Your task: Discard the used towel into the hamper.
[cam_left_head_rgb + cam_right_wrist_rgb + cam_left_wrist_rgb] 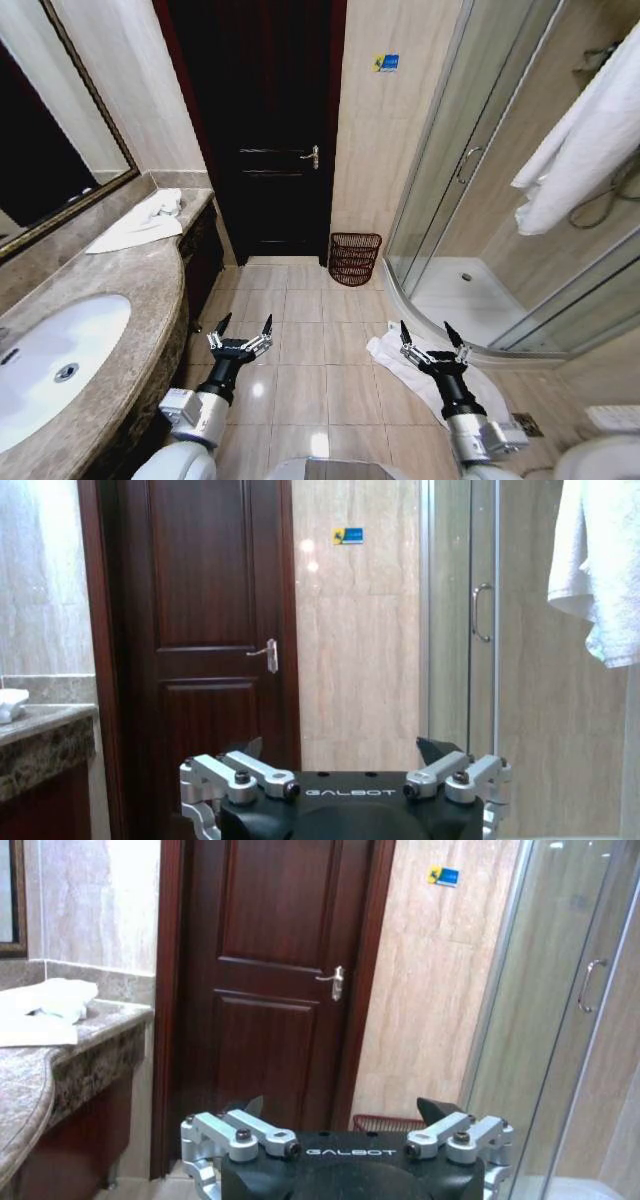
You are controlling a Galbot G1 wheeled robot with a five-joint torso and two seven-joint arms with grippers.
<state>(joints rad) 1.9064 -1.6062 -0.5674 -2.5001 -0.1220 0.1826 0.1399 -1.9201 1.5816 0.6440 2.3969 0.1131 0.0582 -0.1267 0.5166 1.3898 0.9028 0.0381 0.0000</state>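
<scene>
Wicker hamper (355,258) stands upright, open mouth up, beside door (265,120).

hamper (355,258) | dark reddish-brown open weave | upright on floor | beside door

Ahead of me stands a dark wooden door (275,130) with a silver lever handle (312,156), set in beige stone-look walls. A small blue and yellow sign (386,62) sits on the wall beside it. The floor (310,370) is pale square tile, glossy enough to throw back a ceiling light. On my left runs a mottled brown marble counter (120,300) with a white oval sink (55,365), a framed mirror (50,150) above it and dark cabinets beneath. On my right curves a glass shower enclosure (470,180) with a white tray and a metal door handle
</scene>
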